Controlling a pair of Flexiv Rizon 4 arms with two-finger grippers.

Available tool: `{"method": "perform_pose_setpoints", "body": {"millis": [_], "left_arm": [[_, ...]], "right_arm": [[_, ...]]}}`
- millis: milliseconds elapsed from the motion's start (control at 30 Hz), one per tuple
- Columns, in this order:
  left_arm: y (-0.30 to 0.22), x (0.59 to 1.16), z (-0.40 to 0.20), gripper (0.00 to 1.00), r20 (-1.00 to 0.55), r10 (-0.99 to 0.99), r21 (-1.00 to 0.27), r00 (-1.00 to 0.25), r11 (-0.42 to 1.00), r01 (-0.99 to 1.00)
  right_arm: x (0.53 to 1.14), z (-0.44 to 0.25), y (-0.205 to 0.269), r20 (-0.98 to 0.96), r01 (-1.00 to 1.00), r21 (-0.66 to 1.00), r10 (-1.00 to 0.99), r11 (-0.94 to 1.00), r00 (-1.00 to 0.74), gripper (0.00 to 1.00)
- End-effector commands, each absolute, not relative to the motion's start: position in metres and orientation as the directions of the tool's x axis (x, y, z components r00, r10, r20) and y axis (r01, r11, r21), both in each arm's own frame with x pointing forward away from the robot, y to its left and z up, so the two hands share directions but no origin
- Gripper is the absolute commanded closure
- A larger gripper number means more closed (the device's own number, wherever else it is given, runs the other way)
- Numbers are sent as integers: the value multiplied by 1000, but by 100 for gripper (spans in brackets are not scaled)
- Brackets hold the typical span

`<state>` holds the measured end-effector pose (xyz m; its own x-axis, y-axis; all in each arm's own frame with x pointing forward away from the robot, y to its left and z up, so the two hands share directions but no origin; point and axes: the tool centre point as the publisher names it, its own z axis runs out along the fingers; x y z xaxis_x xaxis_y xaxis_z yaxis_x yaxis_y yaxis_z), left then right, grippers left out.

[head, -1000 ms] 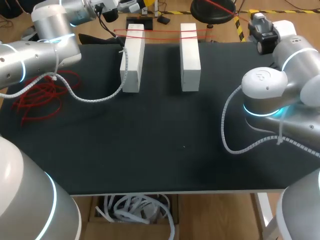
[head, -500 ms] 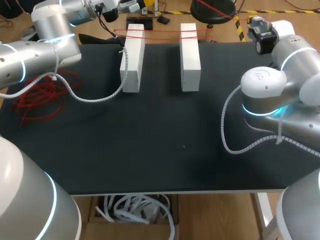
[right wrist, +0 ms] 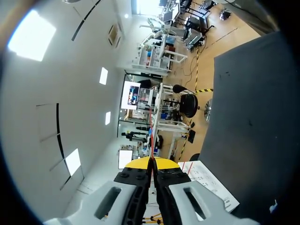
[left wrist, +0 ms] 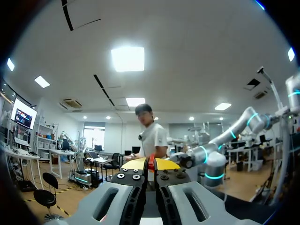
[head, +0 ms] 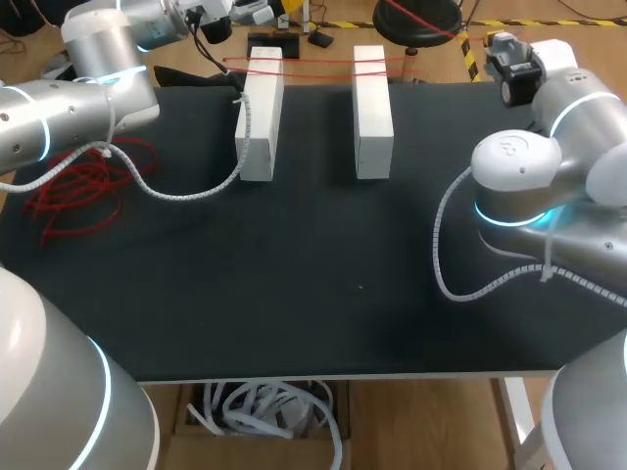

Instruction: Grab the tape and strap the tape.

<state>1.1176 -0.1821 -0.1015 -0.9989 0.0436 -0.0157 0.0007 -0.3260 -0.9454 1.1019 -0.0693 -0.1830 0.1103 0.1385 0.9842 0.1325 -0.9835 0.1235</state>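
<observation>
Two grippers, both pinched narrow. Left gripper [left wrist: 151, 164]: yellow tips almost touching, with a sliver of red tape [left wrist: 151, 165] clamped between them. Right gripper [right wrist: 151, 162]: fingers pressed together the same way, and a thin red tape strand runs straight out ahead from between the tips.

Landmark is the left white block [head: 260, 113], lying lengthwise on the black table [head: 313, 294]. A second white block [head: 372, 108] lies parallel, near it on the right. The red tape crosses the far end of the landmark block, spans the gap and passes over the far end of the second block. It shows as two close strands lying on top of both.

Past the landmark's far-left corner the strands head toward the left arm [head: 98, 59], whose wrist sits beyond the table's far edge. Well to the right of the landmark, past the second block, another strand angles off toward the right arm [head: 529, 176].

Loose red tape heap [head: 78, 186] lies on the table well left of the landmark, partly under the left arm. Coiled white cable [head: 186, 191] from the left arm curves up to the landmark's near-left side. Cannot tell whether it touches.
</observation>
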Motion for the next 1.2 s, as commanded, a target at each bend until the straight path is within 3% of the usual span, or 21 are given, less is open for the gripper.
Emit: {"method": "perform_pose_setpoints", "body": {"millis": [33,533,667,1200], "left_arm": [[-179,1116,-97,100,-34,16,-968,-999,-248,29],[-175,1117,-102,100,-61,-13,-994,-998,-86,62],[-175,1115,-103,100,-90,-17,-996,-996,20,90],[-175,1115,-103,100,-90,-17,-996,-996,20,90]], "right_arm": [[1103,-180,-70,982,133,128,144,-983,119,100],[1103,-179,-70,978,150,171,187,-974,98,100],[1103,-179,-70,978,150,171,187,-974,98,100],[1103,-179,-70,978,150,171,187,-974,98,100]]}}
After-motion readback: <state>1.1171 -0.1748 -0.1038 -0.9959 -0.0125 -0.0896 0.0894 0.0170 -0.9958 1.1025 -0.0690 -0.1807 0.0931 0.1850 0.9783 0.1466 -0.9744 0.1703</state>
